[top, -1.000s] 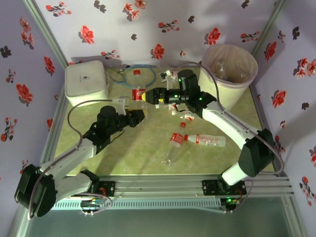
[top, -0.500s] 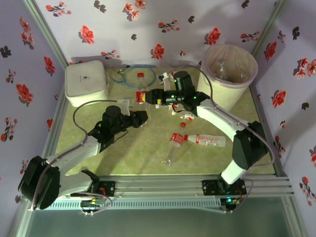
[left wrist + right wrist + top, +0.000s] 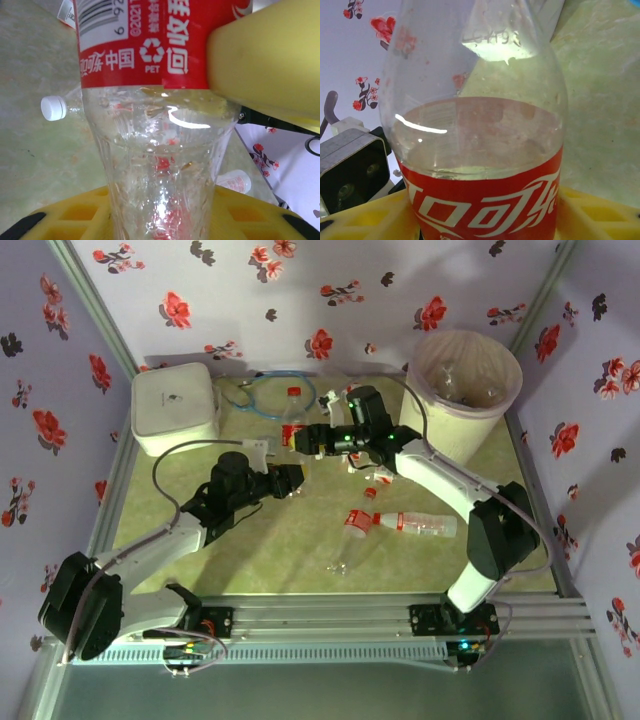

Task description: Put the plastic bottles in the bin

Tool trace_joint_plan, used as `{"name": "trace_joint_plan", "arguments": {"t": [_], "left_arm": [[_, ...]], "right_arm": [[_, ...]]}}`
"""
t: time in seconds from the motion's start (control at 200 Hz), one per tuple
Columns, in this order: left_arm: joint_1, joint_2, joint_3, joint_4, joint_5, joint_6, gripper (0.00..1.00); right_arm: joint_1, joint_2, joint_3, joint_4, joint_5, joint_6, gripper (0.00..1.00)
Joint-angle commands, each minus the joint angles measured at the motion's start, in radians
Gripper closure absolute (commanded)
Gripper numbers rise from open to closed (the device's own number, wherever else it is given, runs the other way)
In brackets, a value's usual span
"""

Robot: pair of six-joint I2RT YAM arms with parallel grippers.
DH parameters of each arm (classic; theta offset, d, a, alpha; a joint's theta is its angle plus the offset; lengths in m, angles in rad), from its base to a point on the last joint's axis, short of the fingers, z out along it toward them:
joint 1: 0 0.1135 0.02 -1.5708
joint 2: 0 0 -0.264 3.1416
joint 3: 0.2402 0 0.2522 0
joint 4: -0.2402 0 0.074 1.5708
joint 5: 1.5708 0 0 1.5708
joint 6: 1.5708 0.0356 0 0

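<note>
Left claw (image 3: 288, 478) clamps the bottle (image 3: 155, 150); right claw (image 3: 302, 438) sits around it, and I cannot tell whether it has bitten. If left releases early, the bottle drops.

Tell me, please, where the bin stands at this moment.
In the top view, the bin stands in the far right corner of the table, close to the flowered walls, with the right arm just in front of it.

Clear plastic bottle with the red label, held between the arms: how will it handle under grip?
The clear plastic bottle with the red label seems nearly empty, just droplets inside, so probably light. Its thin wall would likely dent under a hard squeeze. The glossy label under the right arm's yellow fingers may slip; round body, apt to roll if dropped.
</note>
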Motion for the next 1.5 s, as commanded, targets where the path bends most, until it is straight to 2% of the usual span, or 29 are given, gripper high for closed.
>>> {"name": "trace_joint_plan", "arguments": {"t": [0.0, 0.26, 0.425, 0.56, 0.74, 0.82, 0.91, 1.075, 1.305, 1.495], "left_arm": [[-0.006, -0.010, 0.032, 0.049, 0.025, 0.032, 0.54], [-0.005, -0.025, 0.007, 0.055, 0.022, 0.018, 0.28], [-0.001, -0.064, 0.011, 0.012, -0.008, 0.050, 0.21], [0.001, -0.055, 0.004, 0.013, -0.010, 0.038, 0.20], [0.000, -0.054, -0.010, 0.014, -0.012, 0.032, 0.20], [0.001, -0.055, -0.009, 0.014, -0.013, 0.035, 0.20], [0.000, -0.057, -0.013, 0.012, -0.012, 0.033, 0.19], [-0.001, -0.099, -0.038, -0.017, -0.013, 0.031, 0.19], [0.000, -0.205, -0.069, -0.095, -0.058, 0.048, 0.19], [0.001, -0.208, -0.076, -0.111, -0.063, 0.054, 0.18]], "right_arm": [[-0.013, 0.007, -0.006, 0.019, 0.018, 0.012, 0.41], [-0.079, -0.046, 0.048, -0.042, 0.059, -0.053, 0.49], [-0.167, -0.106, 0.189, -0.184, 0.153, -0.182, 0.51], [-0.239, -0.155, 0.343, -0.325, 0.344, -0.317, 0.53], [-0.332, -0.195, 0.508, -0.426, 0.713, -0.465, 0.57], [-0.392, -0.176, 0.560, -0.444, 0.845, -0.507, 0.58], [-0.464, -0.111, 0.625, -0.497, 0.933, -0.533, 0.58], [-0.545, 0.013, 0.676, -0.572, 1.028, -0.552, 0.60], [-0.574, 0.120, 0.645, -0.656, 1.065, -0.552, 0.60], [-0.596, 0.274, 0.716, -0.821, 1.017, -0.535, 0.60]]}}
